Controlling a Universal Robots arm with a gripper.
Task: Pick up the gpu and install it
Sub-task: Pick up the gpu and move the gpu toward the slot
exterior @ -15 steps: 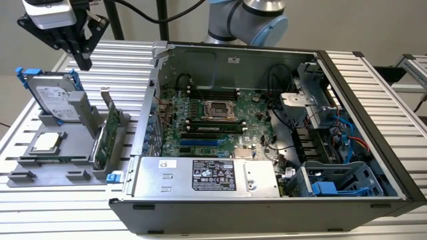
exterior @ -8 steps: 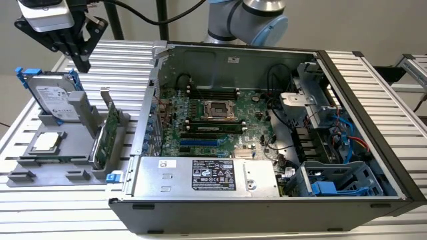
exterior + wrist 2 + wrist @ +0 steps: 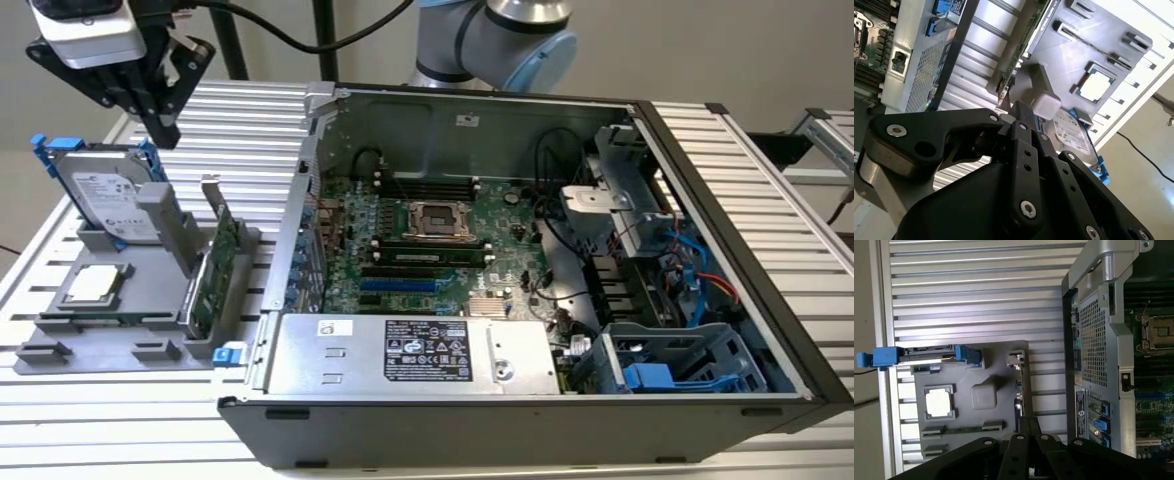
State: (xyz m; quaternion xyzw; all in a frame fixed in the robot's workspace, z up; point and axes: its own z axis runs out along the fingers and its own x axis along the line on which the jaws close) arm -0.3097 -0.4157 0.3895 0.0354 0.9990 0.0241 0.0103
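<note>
The gpu (image 3: 214, 262) stands on its long edge in a slot of the grey holder (image 3: 100, 352), at the exterior view's left, beside the open computer case (image 3: 534, 420). It is a green board with a silver bracket at its far end. My gripper (image 3: 162, 132) hangs well above the holder's far end, over the gpu's bracket end, shut with nothing in it and apart from the card. In both wrist views the black fingers (image 3: 1013, 111) (image 3: 1029, 424) meet in a point, and the gpu (image 3: 1016, 56) (image 3: 1018, 390) shows edge-on beyond them.
A silver hard drive in a blue frame (image 3: 107, 195) stands upright in the holder next to the card. A square processor chip (image 3: 91, 285) lies flat in front of it. The motherboard (image 3: 427, 240) lies inside the case, with a power supply (image 3: 414, 352) at its near side.
</note>
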